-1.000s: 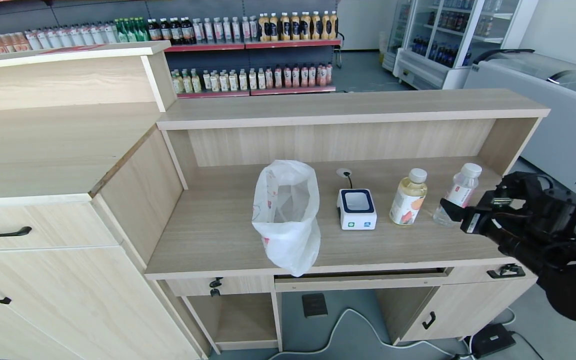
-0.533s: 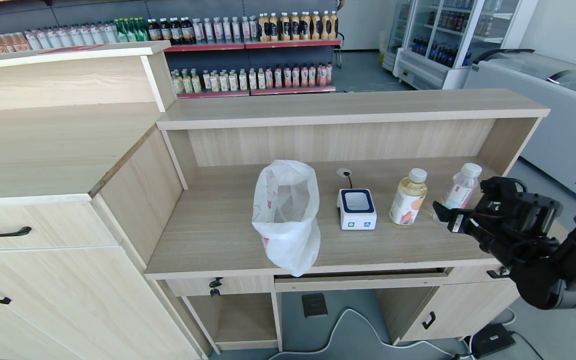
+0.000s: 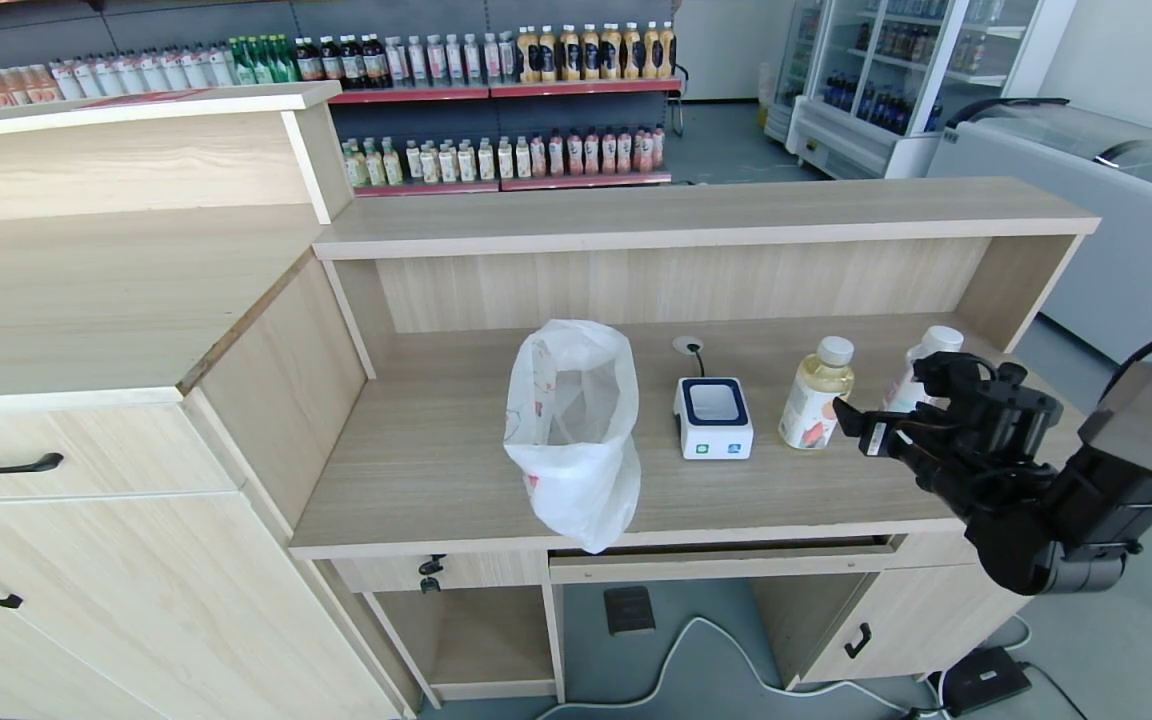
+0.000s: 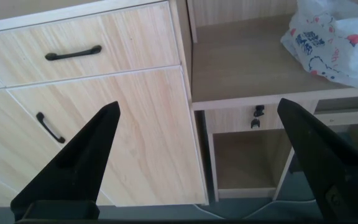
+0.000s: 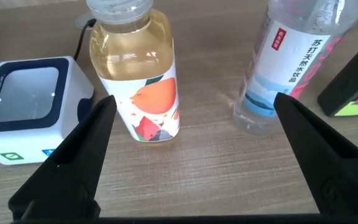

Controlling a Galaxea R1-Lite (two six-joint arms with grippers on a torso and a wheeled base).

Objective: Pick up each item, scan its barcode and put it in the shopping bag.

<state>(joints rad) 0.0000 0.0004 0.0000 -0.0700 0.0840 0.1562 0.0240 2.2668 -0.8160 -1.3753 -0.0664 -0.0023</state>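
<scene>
Right wrist view has the right gripper [image 5: 194, 99] with its two dark fingers spread wide apart, gripping nothing, only bare light wooden counter top [image 5: 204, 168] between them. Just ahead of it, toward its left finger, stands the upright clear plastic bottle of pale yellow drink with a white cap and an orange fruit label [image 5: 138, 81]. Toward the other finger stands the upright clear plastic water bottle with a white and blue label [image 5: 288, 56]. The two bottles are apart from each other, and neither is touched by a finger. In the head view the gripper sits low over the counter's right end, one fingertip just beside the yellow drink bottle and the water bottle partly hidden behind the fingers. Farther to the gripper's left, past the yellow drink bottle, sits the small white box-shaped barcode scanner with a dark glass window [image 5: 23, 106], a black cable running from its back. Farther left again stands the white thin plastic shopping bag [image 3: 571, 430], mouth open upward, its lower part drooping over the counter's front edge. The left gripper [image 4: 197, 104] hangs well away from all this, off the counter's left end before pale wood cabinet doors with black handles [image 4: 73, 53], its fingers likewise spread wide and empty.
</scene>
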